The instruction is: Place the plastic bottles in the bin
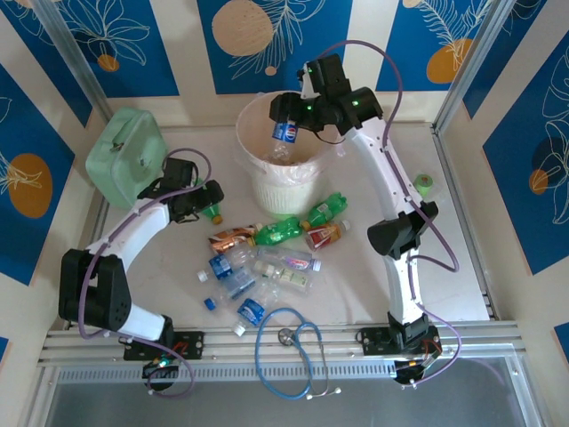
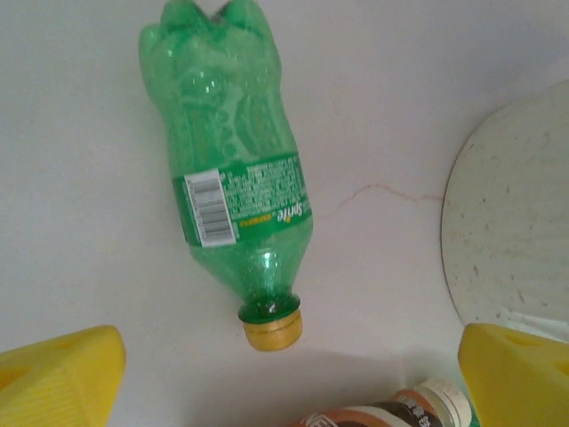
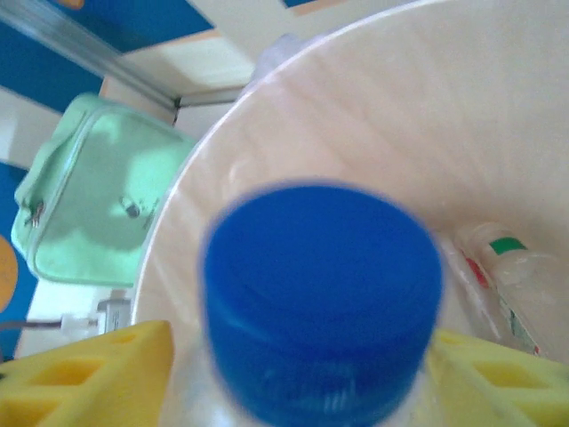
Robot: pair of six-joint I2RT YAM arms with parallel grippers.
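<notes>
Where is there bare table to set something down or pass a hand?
Bare table: between the white right arm and the right-hand metal rail; also between that arm and the heap of plastic bottles. Crowded: centre, from the round cream-white plastic bin to the blue stethoscope.

Mint-green case (image 1: 129, 151) far left (rounded corners), blue stethoscope (image 1: 285, 336) at near edge, green cylinder (image 1: 424, 181) right
</notes>
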